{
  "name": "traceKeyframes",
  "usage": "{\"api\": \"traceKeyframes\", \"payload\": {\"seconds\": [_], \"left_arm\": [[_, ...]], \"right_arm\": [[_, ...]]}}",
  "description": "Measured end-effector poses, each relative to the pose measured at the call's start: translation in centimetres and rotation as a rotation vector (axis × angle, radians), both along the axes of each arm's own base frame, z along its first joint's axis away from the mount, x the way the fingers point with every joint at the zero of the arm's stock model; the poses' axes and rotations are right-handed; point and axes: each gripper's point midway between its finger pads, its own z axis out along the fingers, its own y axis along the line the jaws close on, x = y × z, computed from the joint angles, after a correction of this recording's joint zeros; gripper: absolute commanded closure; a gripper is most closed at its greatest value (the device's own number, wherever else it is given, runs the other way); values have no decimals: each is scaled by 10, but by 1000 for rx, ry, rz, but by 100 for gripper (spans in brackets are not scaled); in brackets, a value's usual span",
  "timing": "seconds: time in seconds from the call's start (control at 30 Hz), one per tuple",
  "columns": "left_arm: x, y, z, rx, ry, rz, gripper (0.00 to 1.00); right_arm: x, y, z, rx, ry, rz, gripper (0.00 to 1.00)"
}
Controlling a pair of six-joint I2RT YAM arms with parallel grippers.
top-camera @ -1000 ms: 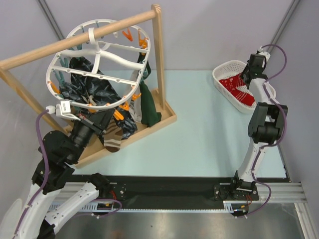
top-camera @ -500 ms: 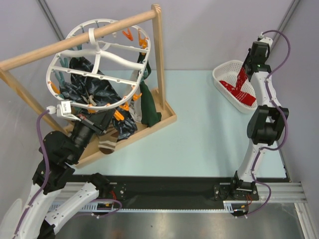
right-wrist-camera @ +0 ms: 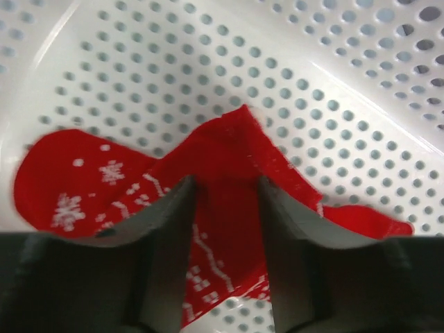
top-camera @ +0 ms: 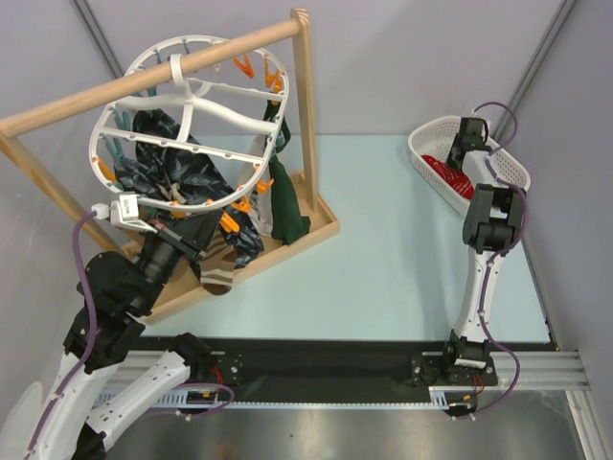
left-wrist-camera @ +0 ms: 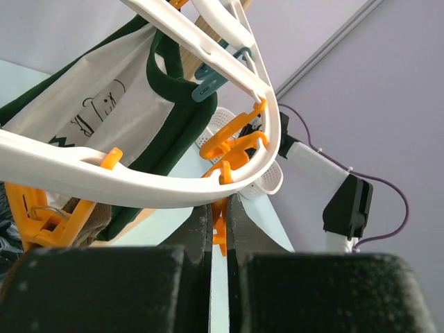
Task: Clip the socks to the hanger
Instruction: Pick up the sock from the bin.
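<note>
The white oval hanger hangs by its hook from a wooden pole. Dark patterned socks, a dark green sock and a brown striped sock dangle from it. My left gripper sits under the hanger's near rim, shut on an orange clip. My right gripper is down inside the white mesh basket. Its jaws stand open over a red sock with white specks lying on the basket floor.
The wooden pole rack stands at the back left on a wooden base, with an upright post at its right end. The basket sits at the back right near the table's far edge.
The right gripper had lifted the red sock above the basket. It has come down into the basket and its jaws have opened. The left arm has stayed on the clip.
</note>
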Motion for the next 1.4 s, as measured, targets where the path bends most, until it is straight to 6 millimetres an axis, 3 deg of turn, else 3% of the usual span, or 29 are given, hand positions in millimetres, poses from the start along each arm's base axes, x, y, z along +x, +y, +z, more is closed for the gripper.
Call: {"api": "traceKeyframes", "payload": {"seconds": [0.13,0.3,0.57,0.83,1.17,1.4], "left_arm": [[0,0,0,0,0,0,100],[0,0,0,0,0,0,100],[-1,-1,0,0,-1,-7,100],[-1,-1,0,0,-1,-8,100],[0,-2,0,2,0,-9,100],[-1,-2,0,1,0,-10,100]], "right_arm": [[0,-14,-11,38,-13,-49,33],[0,-24,2,84,-82,-119,26],[-20,-31,21,291,-188,-250,34],[-44,-50,-2,462,-217,-399,42],[-24,-31,3,589,-296,-360,46],[-22,-27,-9,629,-284,-367,48]]}}
